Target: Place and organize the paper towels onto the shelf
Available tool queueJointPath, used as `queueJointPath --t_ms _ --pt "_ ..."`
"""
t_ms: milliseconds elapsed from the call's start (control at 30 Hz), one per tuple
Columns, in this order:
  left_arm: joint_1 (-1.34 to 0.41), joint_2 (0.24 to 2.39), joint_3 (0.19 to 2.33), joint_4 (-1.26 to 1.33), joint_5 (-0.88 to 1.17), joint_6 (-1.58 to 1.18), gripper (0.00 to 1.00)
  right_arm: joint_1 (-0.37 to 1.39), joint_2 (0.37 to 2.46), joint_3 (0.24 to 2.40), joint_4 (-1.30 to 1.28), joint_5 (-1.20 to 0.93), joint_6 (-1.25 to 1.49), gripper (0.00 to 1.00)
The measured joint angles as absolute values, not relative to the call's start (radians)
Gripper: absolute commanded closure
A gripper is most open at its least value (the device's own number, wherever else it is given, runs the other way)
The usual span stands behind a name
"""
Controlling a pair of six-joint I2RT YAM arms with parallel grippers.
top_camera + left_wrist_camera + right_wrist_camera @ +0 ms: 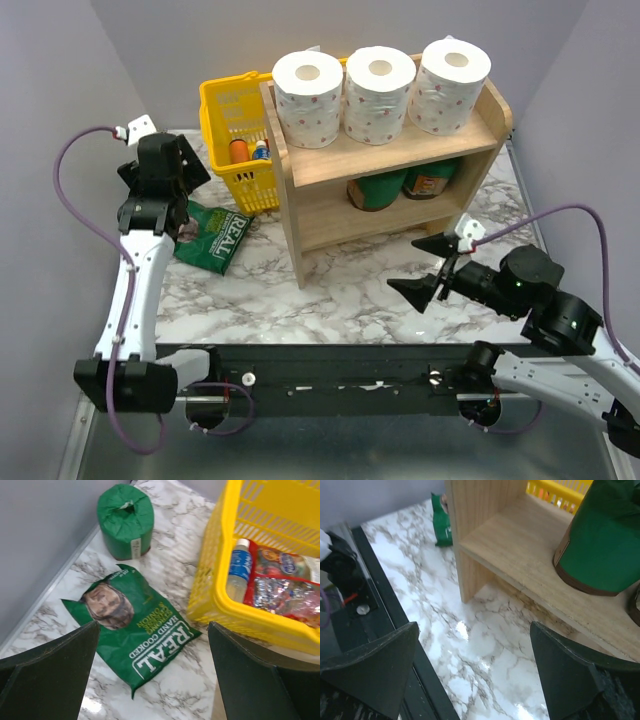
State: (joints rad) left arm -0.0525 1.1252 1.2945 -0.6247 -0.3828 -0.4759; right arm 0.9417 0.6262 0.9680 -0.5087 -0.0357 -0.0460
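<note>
Top external view: three white rolls (308, 95) (379, 92) (453, 85) stand upright, side by side, along the top tier of the shelf (400, 150), hollow cores facing up. Down on the lower tier, two green rolls (378, 190) (432, 180) sit next to each other toward the right end. The right gripper (405, 263) hangs over the table (340, 290) in front of the shelf, jaws spread wide and nothing between them.

Over to the right wrist view: both dark fingers frame bare marble. The nearer green roll on the lower tier fills the upper right corner, its brown end resting on the wood.

Left wrist view now: the left gripper (152, 625) is also wide open and holding nothing, poised above the flat green bag (135, 630) that lies on the table. Just beyond the bag, one green roll (125, 522) stands upright on the table close to the wall (45, 540), off the shelf. To the right is the yellow basket (220, 555), its corner beside the bag, with a bottle (239, 567) and shiny packets inside.
</note>
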Motion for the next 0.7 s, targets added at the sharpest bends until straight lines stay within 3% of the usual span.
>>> queueJointPath --t_ms 400,700 --pt "0.180 1.628 1.583 -0.532 -0.295 -0.248 0.03 0.942 0.441 0.885 -0.442 -0.070 0.064 0.00" --pt "0.187 1.914 1.794 -0.495 -0.232 -0.115 0.11 0.942 0.352 0.876 -0.444 0.008 0.043 0.00"
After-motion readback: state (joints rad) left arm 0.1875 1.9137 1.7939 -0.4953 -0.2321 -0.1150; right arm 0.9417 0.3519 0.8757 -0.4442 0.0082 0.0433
